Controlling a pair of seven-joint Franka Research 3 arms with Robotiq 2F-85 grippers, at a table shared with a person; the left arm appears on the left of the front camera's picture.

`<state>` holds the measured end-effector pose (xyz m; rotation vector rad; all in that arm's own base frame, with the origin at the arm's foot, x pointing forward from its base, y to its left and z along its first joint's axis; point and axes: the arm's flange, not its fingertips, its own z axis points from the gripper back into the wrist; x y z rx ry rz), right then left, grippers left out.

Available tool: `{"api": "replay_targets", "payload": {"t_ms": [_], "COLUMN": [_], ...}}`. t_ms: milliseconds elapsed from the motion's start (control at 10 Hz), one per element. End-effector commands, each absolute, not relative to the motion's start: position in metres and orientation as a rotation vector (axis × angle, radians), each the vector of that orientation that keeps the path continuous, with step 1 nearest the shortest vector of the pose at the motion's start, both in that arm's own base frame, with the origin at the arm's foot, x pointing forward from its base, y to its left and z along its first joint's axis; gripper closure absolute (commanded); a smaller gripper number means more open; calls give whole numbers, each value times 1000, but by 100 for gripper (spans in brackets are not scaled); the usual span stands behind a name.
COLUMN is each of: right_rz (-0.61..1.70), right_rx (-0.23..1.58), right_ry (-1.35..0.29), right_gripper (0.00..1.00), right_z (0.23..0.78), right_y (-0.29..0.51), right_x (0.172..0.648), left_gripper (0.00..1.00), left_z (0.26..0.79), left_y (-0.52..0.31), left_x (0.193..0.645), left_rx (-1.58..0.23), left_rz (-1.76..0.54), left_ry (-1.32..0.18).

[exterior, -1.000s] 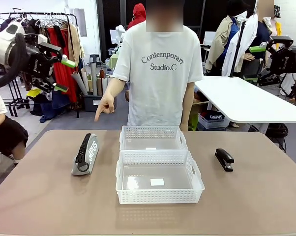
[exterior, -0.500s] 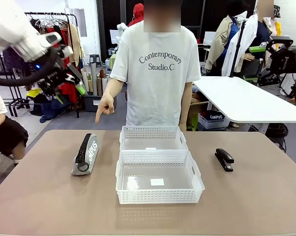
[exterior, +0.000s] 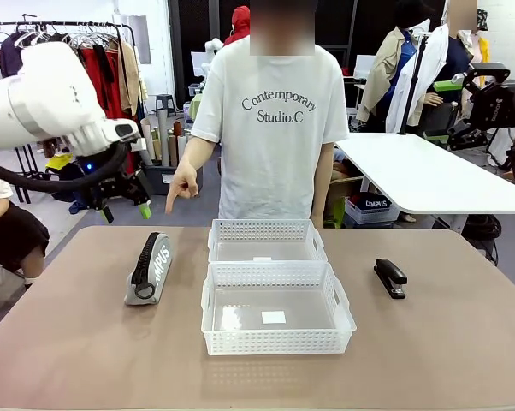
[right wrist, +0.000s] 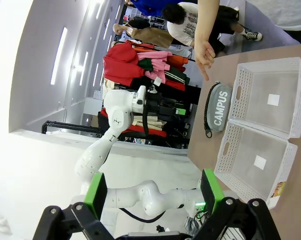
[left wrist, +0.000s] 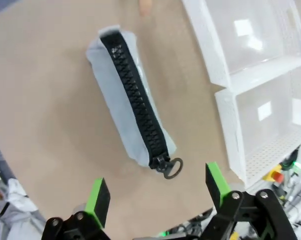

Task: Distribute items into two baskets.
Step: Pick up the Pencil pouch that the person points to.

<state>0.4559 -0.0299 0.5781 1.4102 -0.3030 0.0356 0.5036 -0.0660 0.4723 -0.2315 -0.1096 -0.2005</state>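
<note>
Now, far left: left pincer (exterior: 127, 210) wide open, hanging above the pouch (exterior: 150, 267). Pouch flat on the table (exterior: 69, 342) left of the baskets (exterior: 275, 342), zipper up, long axis near-to-far; skew to the jaw line in the wrist view, so likely a wrist roll before closing across its width. Person's hand (exterior: 183, 187) pointing down at it. Stapler (exterior: 390, 277) right of the baskets. Right pincer (right wrist: 153, 192) open, high, well apart: left pincer nearer.

Reference: brown table (exterior: 69, 360). Behind it, to the left, a clothes rack (exterior: 125, 64) hung with red and dark garments is seen, with a bin of rolls (exterior: 162, 137) beside the rack. Behind it, to the right, a white table (exterior: 429, 175) is placed. Grey floor (exterior: 61, 224) is noted beyond its far edge, dark wall panels (exterior: 193, 34) farther back.
</note>
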Motion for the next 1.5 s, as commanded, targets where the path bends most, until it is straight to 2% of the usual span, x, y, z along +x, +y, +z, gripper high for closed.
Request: {"api": "replay_targets", "payload": {"t_ms": [0,500,700,900,1000,1400], "right_rz": [36,36,36,36,36,36], "right_rx": [1407,1407,1407,1407,1407,1407], "right_ry": [-302,-302,-302,-302,-302,-302], "right_gripper": [0,0,0,0,0,0], "right_z": [579,579,579,579,579,579], "right_y": [-29,-29,-29,-29,-29,-29], "right_x": [455,455,455,455,455,455], "left_gripper": [0,0,0,0,0,0], "left_z": [486,484,480,474,458,425], "left_y": [-66,-68,-100,-118,-140,-143], "left_x": [506,506,514,522,527,538], "left_rx": [-243,-236,55,142,135,66], "left_rz": [-204,-209,-121,-113,-98,-98], "left_ry": [-106,-112,-49,-37,-30,44]}}
